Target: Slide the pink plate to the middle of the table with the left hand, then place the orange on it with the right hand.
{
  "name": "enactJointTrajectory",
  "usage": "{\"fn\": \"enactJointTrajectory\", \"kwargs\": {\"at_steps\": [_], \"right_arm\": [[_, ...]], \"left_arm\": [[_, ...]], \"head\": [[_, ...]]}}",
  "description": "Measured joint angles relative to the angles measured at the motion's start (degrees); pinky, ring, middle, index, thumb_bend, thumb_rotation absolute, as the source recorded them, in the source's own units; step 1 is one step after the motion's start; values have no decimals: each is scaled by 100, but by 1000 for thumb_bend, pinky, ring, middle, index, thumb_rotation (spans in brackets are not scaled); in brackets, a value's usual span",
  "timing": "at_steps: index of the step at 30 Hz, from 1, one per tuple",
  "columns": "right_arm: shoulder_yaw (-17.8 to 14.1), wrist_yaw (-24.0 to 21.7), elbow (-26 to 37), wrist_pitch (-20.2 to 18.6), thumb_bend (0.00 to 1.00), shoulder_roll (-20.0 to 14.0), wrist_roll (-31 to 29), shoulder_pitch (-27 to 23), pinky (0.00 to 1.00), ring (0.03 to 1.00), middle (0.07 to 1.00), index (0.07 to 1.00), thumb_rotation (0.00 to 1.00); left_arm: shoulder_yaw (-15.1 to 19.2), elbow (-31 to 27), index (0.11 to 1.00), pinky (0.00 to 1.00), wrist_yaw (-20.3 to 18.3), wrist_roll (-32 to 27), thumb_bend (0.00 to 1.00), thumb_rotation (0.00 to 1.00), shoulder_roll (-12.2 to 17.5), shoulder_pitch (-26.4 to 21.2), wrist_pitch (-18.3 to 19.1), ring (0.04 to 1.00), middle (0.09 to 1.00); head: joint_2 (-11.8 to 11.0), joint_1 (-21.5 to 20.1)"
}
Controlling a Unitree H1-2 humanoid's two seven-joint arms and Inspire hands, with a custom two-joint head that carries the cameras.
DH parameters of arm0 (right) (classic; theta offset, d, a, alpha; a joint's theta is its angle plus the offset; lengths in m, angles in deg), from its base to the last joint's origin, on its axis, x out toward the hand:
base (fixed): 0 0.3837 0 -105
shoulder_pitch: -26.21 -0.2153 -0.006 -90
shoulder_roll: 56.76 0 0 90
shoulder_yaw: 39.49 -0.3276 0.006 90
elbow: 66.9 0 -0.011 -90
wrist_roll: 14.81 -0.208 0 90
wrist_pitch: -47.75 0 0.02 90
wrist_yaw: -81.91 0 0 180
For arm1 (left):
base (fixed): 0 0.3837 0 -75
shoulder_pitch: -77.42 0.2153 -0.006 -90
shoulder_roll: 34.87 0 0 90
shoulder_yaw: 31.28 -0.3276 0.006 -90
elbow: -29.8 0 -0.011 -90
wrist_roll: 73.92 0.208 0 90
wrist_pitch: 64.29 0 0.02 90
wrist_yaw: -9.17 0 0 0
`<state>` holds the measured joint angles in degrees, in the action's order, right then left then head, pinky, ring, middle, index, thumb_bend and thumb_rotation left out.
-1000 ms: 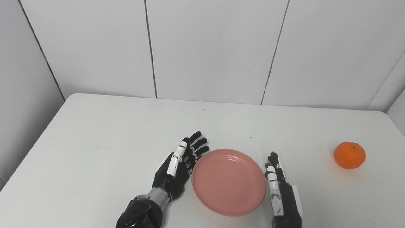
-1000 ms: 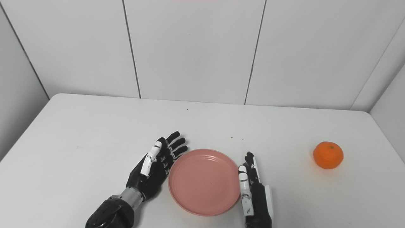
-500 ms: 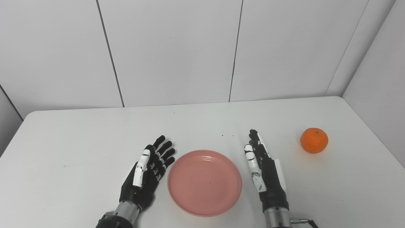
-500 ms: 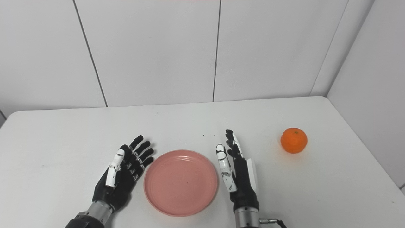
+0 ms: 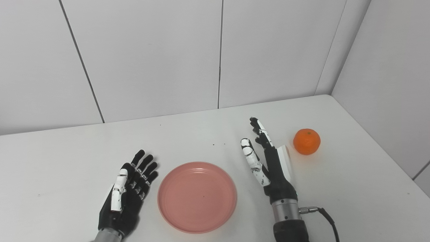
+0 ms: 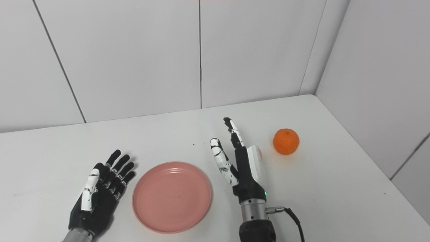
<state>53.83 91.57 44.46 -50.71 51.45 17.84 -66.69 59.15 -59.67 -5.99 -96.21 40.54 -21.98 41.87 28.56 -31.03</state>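
The pink plate [image 5: 197,196] lies flat near the front middle of the white table [image 5: 201,137]. An orange [image 5: 306,141] sits on the table to the right, close to the right edge. My left hand [image 5: 127,193] rests left of the plate, open, palm facing the plate, a small gap between them. My right hand [image 5: 268,161] is raised between plate and orange, open, fingers pointing away from me, holding nothing. It stands a short way left of the orange and touches neither thing.
White wall panels close the table's back and right sides, meeting in a corner [image 5: 324,77] behind the orange. A black cable [image 5: 322,215] trails from the right wrist over the table. A few dark specks [image 5: 218,144] lie beyond the plate.
The camera has swung to the right, shifting the whole scene left. My right hand has moved forward and right, away from the plate toward the orange. My left hand has drawn back from the plate's rim.
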Motion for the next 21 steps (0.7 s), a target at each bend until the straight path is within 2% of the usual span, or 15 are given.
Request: {"fn": "enactJointTrajectory", "kwargs": {"at_steps": [4,7,8,13,17,21], "right_arm": [[-145,-38,116,-185,604,-214,376,-132,820,876,896,901,906],[-335,-88,204,-222,708,-388,415,-213,807,872,898,908,736],[-399,-118,210,-247,753,-443,414,-243,795,863,890,905,641],[-663,-128,207,-434,851,-560,484,-395,787,854,873,895,431],[-795,-128,185,-474,907,-698,631,-546,740,830,865,888,402],[-986,-159,177,-679,950,-952,834,-656,759,848,877,895,412]], "left_arm": [[36,126,941,966,-124,-91,317,1000,46,-30,-122,947,953],[47,164,948,977,-168,-120,311,1000,82,-42,-146,952,959],[52,182,949,981,-174,-122,307,1000,86,-50,-150,953,959],[86,264,954,996,-176,-126,295,1000,85,-106,-175,961,965],[87,282,968,1000,-181,-126,294,1000,87,-127,-176,977,980],[95,319,974,1000,-274,-127,293,1000,110,-140,-182,983,987]], "head": [[-79,-105],[-175,-228],[-176,-229],[-263,-395],[-308,-466],[-343,-545]]}}
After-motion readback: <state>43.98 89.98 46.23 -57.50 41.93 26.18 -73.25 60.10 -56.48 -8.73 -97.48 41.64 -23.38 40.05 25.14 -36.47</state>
